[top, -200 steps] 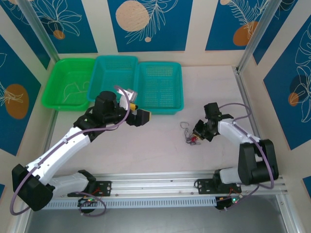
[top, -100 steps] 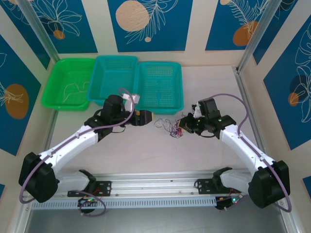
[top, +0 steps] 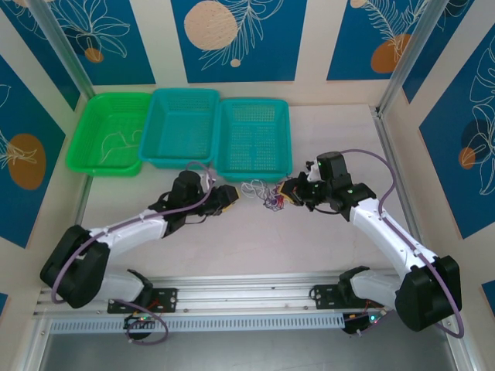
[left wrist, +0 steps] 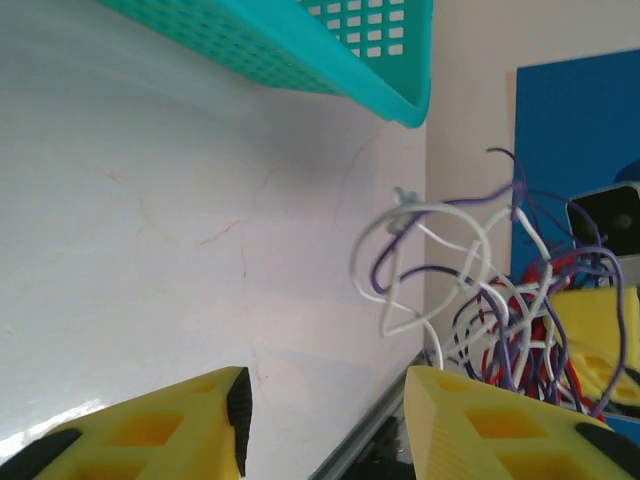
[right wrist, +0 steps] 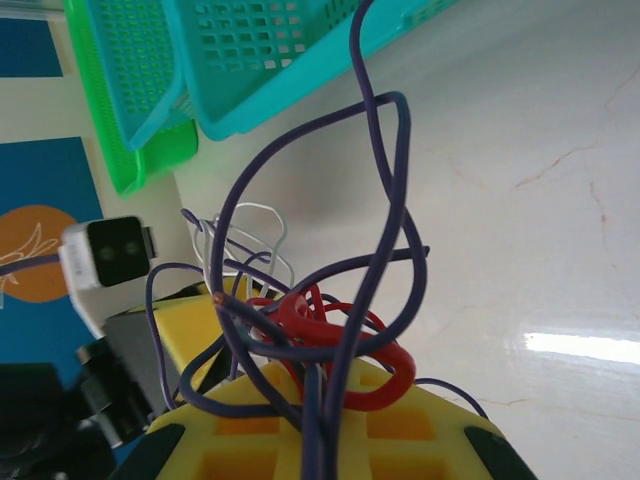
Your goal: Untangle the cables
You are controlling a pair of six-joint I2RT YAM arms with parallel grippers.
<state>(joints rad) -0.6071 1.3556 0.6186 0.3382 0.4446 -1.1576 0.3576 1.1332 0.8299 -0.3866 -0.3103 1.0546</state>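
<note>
- The table [top: 332, 131] carries the whole scene. The arms reach in from the 6 o'clock edge and meet near its middle.
- Three baskets sit across the 11 o'clock corner. The knot hangs just off the 6 o'clock wall of the right-hand teal basket [top: 286, 143], so any pull that rises risks snagging that rim.
- The right claw [top: 288, 195] sits at 3 o'clock of the knot. Its wrist view shows the right claw [right wrist: 320, 425] clamped shut on the cables [right wrist: 320, 330], with red and purple loops spilling out over its yellow fingers. It is the anchor and should hold firm while the other side works.
- The left claw [top: 234, 193] comes in from 9 o'clock. Its wrist view shows the left claw [left wrist: 325, 420] standing part-open with nothing between the fingers.
- The cables [top: 263, 197] bunch between the two claws, lifted off the table on the right side.
- The white loop [left wrist: 400, 260] sticks out nearest the left fingers. It looks like the best bite: take that one strand alone, well clear of the purple, then draw away toward 9 o'clock, slow and level.
</note>
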